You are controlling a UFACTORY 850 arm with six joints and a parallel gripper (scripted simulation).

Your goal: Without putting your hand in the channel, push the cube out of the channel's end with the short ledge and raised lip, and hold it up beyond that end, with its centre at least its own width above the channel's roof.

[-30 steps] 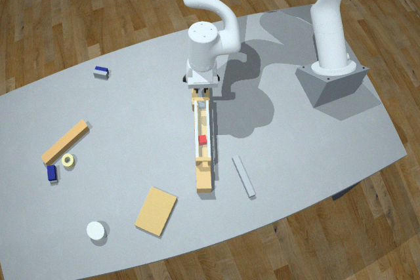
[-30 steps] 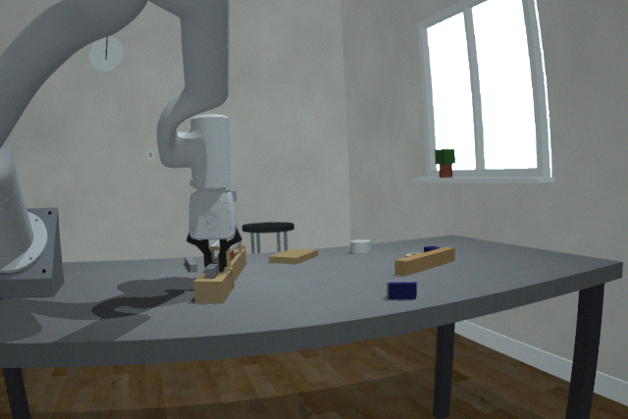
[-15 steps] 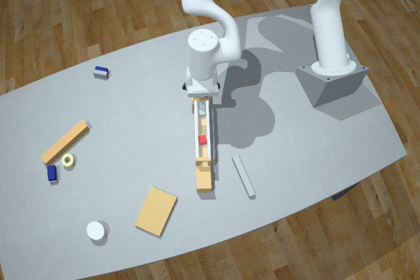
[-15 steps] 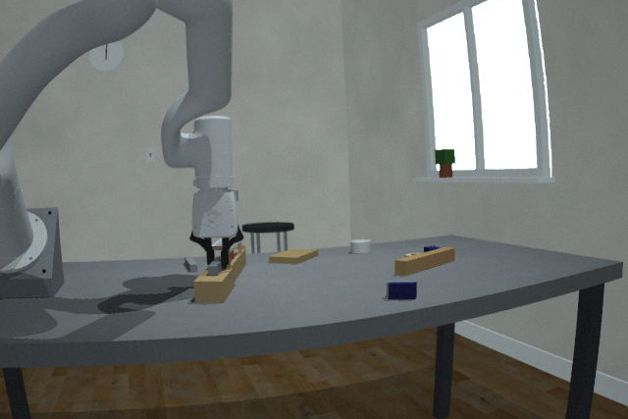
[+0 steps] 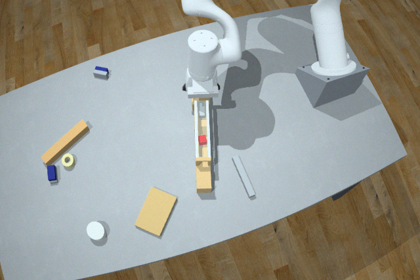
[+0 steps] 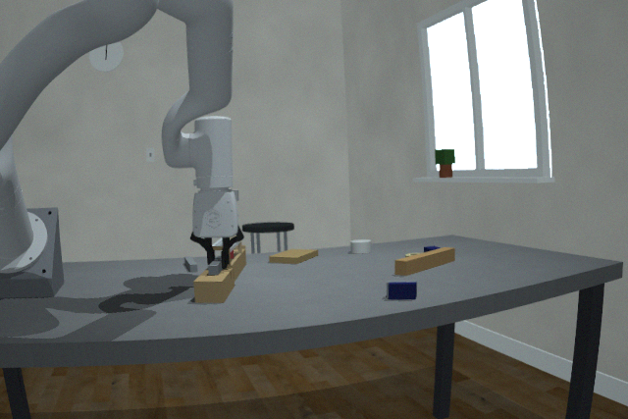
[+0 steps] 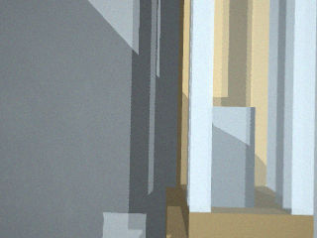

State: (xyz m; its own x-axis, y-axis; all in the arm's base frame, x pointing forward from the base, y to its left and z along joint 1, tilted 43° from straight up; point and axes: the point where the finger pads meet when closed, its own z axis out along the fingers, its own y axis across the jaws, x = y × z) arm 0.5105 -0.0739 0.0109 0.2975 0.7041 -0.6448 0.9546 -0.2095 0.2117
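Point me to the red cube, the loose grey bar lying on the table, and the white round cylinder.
Red cube (image 5: 202, 140) (image 6: 232, 255): top and exterior views, top face and visible side.
Loose grey bar (image 5: 243, 176) (image 6: 190, 264): top and exterior, upper face.
White round cylinder (image 5: 96, 230) (image 6: 360, 246): top and exterior, top and side.

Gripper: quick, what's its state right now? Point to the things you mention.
Gripper (image 5: 202, 95) (image 6: 218, 261): closed, holding the grey bar (image 5: 201, 111) (image 6: 214, 268) (image 7: 232, 164), whose far end is inside the channel (image 5: 208, 128) (image 7: 201, 109).
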